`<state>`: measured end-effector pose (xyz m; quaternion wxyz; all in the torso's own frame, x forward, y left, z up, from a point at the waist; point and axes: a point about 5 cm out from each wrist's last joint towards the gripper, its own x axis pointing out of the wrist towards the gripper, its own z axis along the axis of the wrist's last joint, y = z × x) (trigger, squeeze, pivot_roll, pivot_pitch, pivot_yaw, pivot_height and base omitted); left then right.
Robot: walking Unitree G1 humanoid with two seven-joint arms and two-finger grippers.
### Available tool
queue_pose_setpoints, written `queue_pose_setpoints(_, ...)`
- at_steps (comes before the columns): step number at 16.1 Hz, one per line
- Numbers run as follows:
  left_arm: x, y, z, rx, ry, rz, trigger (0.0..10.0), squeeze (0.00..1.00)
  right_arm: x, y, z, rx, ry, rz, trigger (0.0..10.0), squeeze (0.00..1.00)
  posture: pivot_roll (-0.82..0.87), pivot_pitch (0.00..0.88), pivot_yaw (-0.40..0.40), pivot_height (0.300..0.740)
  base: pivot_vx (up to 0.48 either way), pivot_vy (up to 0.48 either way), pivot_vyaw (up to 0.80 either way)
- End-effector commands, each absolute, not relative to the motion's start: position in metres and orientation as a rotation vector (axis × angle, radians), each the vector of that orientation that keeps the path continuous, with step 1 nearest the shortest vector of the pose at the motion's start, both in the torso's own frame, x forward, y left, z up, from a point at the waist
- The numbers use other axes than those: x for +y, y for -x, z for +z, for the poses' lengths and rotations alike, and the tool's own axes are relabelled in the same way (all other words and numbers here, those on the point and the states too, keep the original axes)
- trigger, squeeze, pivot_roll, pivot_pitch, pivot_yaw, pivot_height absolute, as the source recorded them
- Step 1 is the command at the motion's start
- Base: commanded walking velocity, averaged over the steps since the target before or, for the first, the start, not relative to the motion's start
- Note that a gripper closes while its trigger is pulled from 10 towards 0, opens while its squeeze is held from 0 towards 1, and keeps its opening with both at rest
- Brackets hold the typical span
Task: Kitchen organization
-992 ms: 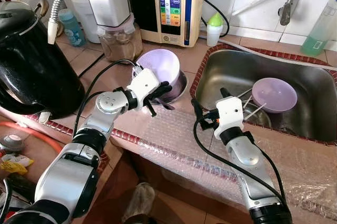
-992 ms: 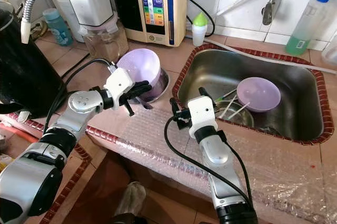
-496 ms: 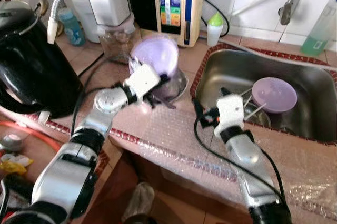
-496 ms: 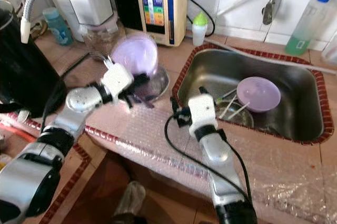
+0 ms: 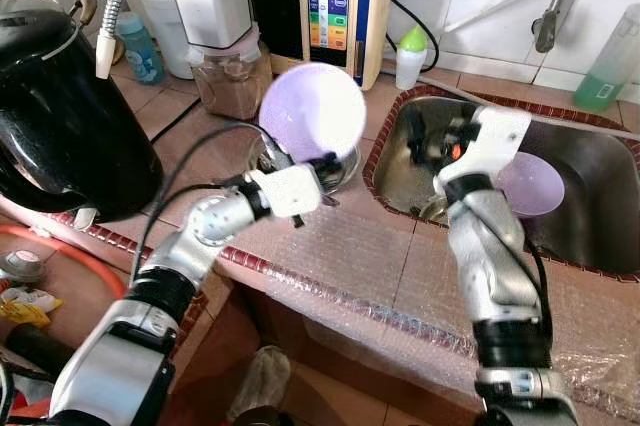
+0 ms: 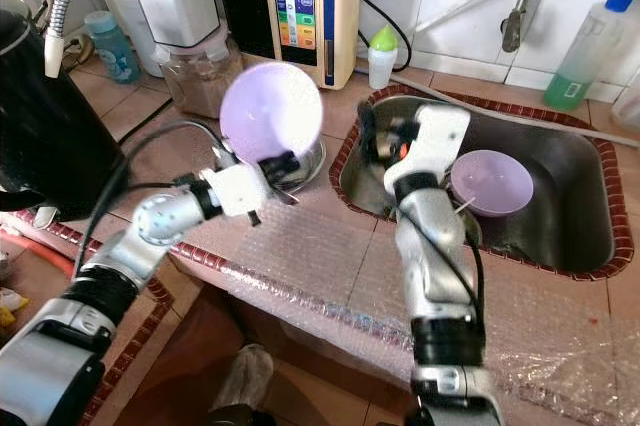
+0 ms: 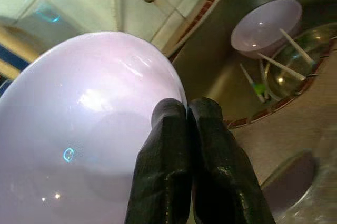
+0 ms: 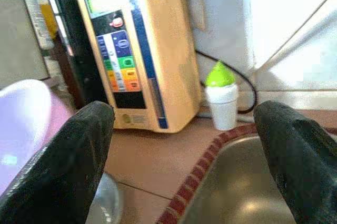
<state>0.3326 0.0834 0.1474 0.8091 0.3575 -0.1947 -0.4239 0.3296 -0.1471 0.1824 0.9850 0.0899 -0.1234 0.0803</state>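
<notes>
Holding a pale lilac plastic bowl (image 5: 312, 111) by its rim, tilted on edge above the tiled surface (image 5: 180, 131) and a steel bowl (image 5: 340, 161); left gripper (image 5: 318, 168) fingers (image 7: 181, 171) pinched shut on the rim. Right gripper (image 5: 430, 136) raised over the steel sink (image 5: 590, 196), fingers (image 8: 63, 155) spread wide, empty. Second lilac bowl (image 5: 530, 183) resting in sink. Risk, as judged: thin rim pinch slipping, dropping bowl onto steel bowl; arms close, possible collision.
</notes>
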Motion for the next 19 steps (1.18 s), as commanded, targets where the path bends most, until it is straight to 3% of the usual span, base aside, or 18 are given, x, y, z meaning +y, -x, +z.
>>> queue_pose_setpoints(1,0.080,-0.331,0.151,-0.449,-0.799,-0.918,0.0,0.00,-0.143,-0.330,0.191,-0.258,-0.207,0.203,10.0,0.00,-0.04,0.000,0.056,0.740,0.000,0.000,0.00)
queue_pose_setpoints(8,0.067,-0.336,0.152,-0.455,-0.812,-0.896,0.0,0.00,-0.121,-0.324,0.194,-0.179,-0.308,0.493,10.0,0.00,-0.05,0.000,0.060,0.740,0.000,0.000,0.00)
queue_pose_setpoints(11,0.064,-0.336,0.153,-0.466,-0.816,-0.903,0.0,0.00,-0.113,-0.328,0.180,-0.129,-0.287,0.464,10.0,0.00,-0.05,0.000,0.064,0.740,0.000,0.000,0.00)
queue_pose_setpoints(12,0.062,-0.335,0.153,-0.466,-0.807,-0.907,0.0,0.00,-0.110,-0.332,0.171,-0.098,-0.267,0.433,8.7,0.00,-0.06,0.000,0.067,0.740,0.000,0.000,0.00)
queue_pose_setpoints(13,0.059,-0.334,0.153,-0.470,-0.798,-0.910,0.0,0.00,-0.104,-0.336,0.165,-0.073,-0.250,0.414,2.7,0.00,-0.06,0.000,0.069,0.740,0.000,0.000,0.00)
queue_pose_setpoints(15,0.056,-0.332,0.150,-0.472,-0.793,-0.917,0.0,0.00,-0.096,-0.348,0.168,-0.053,-0.251,0.366,0.0,0.00,-0.05,0.000,0.068,0.740,0.000,0.000,0.00)
queue_pose_setpoints(19,0.053,-0.329,0.146,-0.466,-0.797,-0.933,0.0,0.00,-0.079,-0.367,0.198,-0.094,-0.264,0.379,0.0,0.00,-0.05,0.000,0.057,0.740,0.000,0.000,0.00)
